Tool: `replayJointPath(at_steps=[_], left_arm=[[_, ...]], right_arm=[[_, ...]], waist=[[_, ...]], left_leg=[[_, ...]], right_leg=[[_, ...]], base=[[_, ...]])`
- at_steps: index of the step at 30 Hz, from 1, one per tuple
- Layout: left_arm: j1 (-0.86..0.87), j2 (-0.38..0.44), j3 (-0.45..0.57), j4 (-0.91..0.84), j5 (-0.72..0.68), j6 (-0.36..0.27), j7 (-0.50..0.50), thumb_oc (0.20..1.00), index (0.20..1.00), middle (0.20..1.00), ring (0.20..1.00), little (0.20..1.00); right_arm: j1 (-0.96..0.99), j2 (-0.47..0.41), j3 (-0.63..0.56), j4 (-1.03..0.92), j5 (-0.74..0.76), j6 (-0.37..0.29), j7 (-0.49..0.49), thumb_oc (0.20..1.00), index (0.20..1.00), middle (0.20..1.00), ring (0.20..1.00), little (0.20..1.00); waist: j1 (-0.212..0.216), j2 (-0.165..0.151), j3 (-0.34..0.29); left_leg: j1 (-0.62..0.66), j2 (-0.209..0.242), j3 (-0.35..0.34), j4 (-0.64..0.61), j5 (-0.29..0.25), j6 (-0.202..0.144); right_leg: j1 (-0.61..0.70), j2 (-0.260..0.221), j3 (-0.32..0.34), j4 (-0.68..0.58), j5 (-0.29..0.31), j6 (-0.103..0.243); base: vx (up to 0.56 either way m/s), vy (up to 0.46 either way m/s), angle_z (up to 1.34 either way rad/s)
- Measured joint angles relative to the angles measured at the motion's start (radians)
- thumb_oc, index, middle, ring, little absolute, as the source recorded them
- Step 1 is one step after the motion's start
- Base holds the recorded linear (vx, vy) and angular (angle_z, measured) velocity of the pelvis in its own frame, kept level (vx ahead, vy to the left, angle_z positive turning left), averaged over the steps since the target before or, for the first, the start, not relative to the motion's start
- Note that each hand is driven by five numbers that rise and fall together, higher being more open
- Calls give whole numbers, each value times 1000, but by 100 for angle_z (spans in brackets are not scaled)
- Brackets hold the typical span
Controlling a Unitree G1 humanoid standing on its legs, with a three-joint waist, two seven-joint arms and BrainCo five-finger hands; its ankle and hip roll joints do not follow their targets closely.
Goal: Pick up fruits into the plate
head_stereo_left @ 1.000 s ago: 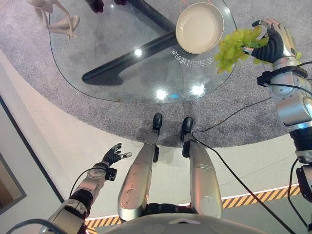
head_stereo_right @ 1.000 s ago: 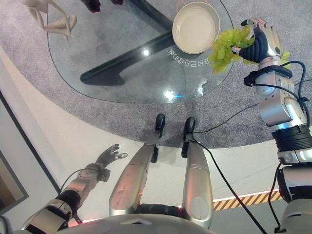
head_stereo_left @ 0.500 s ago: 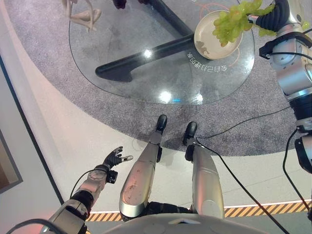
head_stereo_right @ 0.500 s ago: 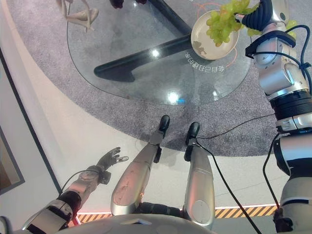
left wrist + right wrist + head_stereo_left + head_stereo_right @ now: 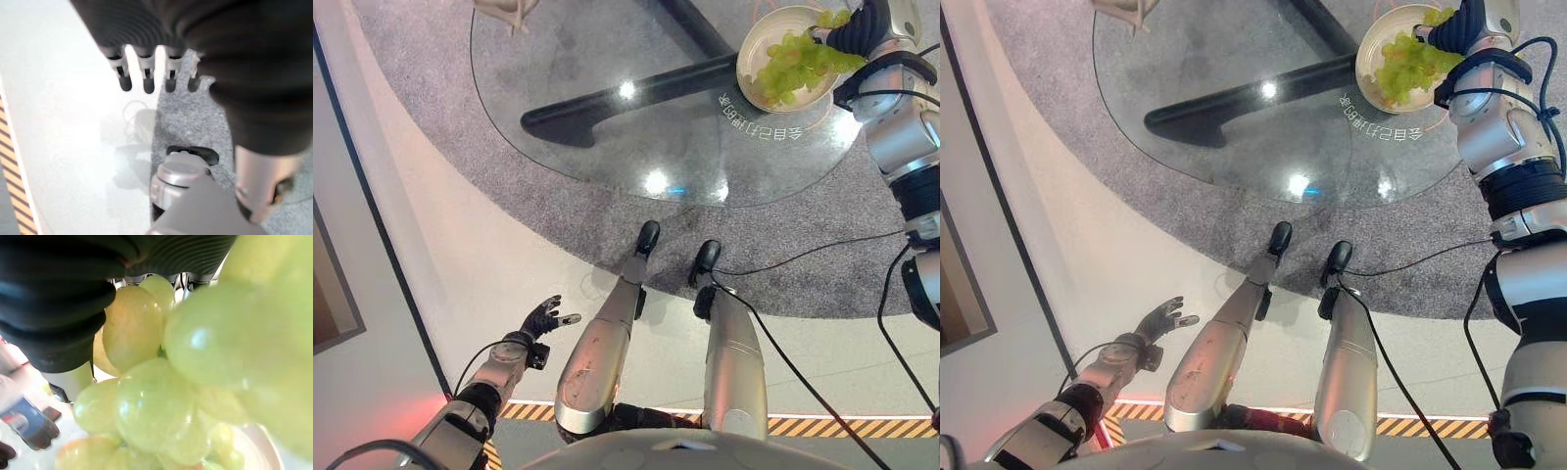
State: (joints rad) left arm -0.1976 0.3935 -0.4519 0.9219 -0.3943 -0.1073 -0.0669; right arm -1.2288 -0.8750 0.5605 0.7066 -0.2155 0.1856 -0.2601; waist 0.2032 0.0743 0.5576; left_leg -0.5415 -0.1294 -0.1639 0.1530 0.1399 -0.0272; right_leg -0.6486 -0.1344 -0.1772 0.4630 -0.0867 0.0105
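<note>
left eye view: our right hand (image 5: pixel 862 27) is clenched on the green grape bunch (image 5: pixel 793 69), which hangs just below it w/ most of it already over the cream plate (image 5: pixel 751 51) on the glass table (image 5: pixel 607 147), while our left hand (image 5: pixel 544 317) idles w/ loose fingers, far off.

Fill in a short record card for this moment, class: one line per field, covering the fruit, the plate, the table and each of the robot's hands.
fruit: bunch of green grapes, held over the plate
plate: cream round plate, on the table near its right edge
table: round glass table over grey carpet
right hand: right hand over the plate's far right side, at the grapes; fingers hidden behind them
left hand: left hand low beside the body, fingers relaxed, holding nothing
</note>
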Motion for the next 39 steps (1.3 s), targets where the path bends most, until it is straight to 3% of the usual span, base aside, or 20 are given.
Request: replayJointPath(at_steps=[1,15,28,33,39], left_arm=[[0,0,-6,-6,0,1,0,1000,1000,1000,1000,1000],[11,1,-24,-47,0,-3,0,1000,1000,1000,1000,1000],[11,1,-19,-52,0,-4,-3,1000,1000,1000,1000,1000],[10,-3,-5,-24,-1,-5,-17,1000,1000,1000,1000,1000],[-4,-31,44,86,-1,-3,-38,1000,1000,1000,1000,1000]], right_arm=[[-4,2,2,7,0,8,0,1000,1000,1000,1000,1000],[-78,31,25,84,-5,-4,-96,1000,1000,1000,1000,1000],[-49,33,-2,26,-17,-86,-123,1000,1000,1000,1000,1000],[130,68,-129,-104,24,-135,-107,1000,1000,1000,1000,1000],[469,163,-244,-183,79,-179,-62,1000,1000,1000,1000,1000]], waist=[[3,0,0],[16,10,0],[14,10,0],[-1,9,0],[-74,7,-1]], left_leg=[[-6,-3,1,0,0,-1],[-50,-7,-6,2,10,-17],[-18,-3,-5,1,15,-11],[73,8,-5,-5,2,-7],[235,28,7,-61,-18,2]], right_leg=[[-12,-4,0,12,-5,-2],[-70,-12,0,47,-13,-9],[-32,-7,1,32,-12,-9],[75,4,-1,-11,-11,-9],[246,26,5,-90,2,-1]], base=[[-25,12,4],[-18,-2,2],[-38,0,0],[-13,28,-3],[32,-18,-8]])
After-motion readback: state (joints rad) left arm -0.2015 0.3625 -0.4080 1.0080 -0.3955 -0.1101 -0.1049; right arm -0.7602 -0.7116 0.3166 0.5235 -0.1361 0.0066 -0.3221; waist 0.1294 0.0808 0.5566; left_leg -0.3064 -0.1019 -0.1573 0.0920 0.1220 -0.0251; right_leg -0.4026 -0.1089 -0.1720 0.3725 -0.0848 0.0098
